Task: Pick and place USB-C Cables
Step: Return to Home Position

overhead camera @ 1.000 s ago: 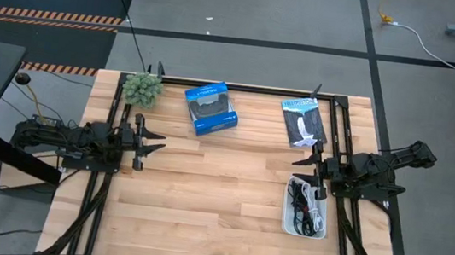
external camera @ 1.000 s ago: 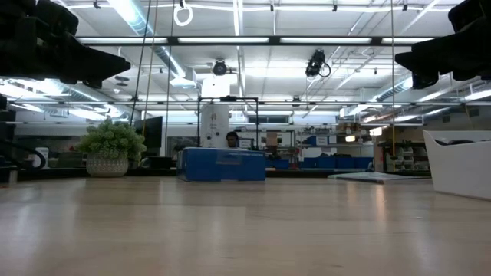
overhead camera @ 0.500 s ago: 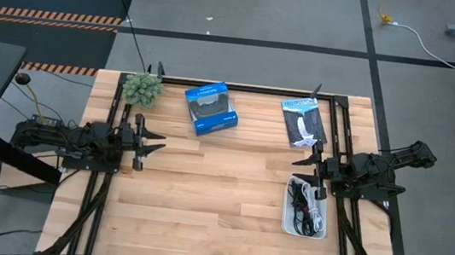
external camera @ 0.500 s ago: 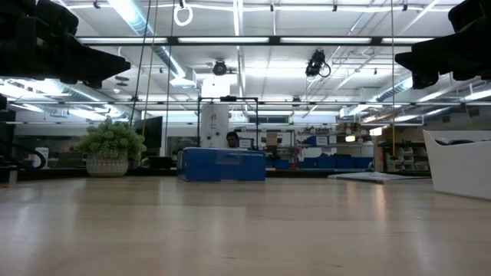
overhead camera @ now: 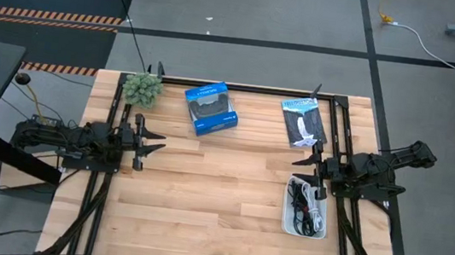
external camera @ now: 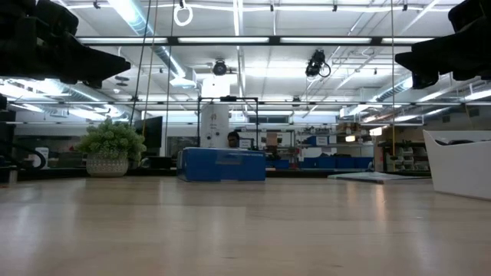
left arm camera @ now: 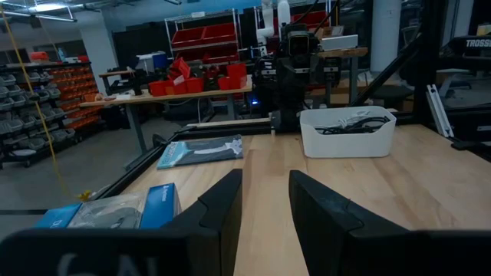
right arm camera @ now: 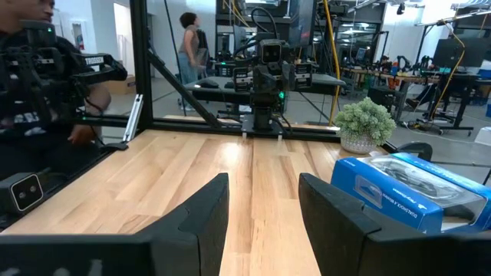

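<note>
The USB-C cables [overhead camera: 305, 210], a tangle of white and dark bundles, lie in a white bin [overhead camera: 287, 220] at the table's right side; the bin with cables also shows in the left wrist view [left arm camera: 347, 130]. My left gripper [overhead camera: 155, 146] hovers open and empty over the table's left side, fingers level, pointing toward the right edge. My right gripper [overhead camera: 302, 171] hovers open and empty just beyond the bin's far end, fingers level, pointing toward the left edge. In the low view both grippers hang high above the tabletop.
A blue box [overhead camera: 211, 108] lies at the far middle, a black-and-white flat packet [overhead camera: 304, 122] at the far right, a small potted plant [overhead camera: 142, 89] at the far left corner. Bare wood lies between the arms. A person [right arm camera: 189, 42] stands beyond the table.
</note>
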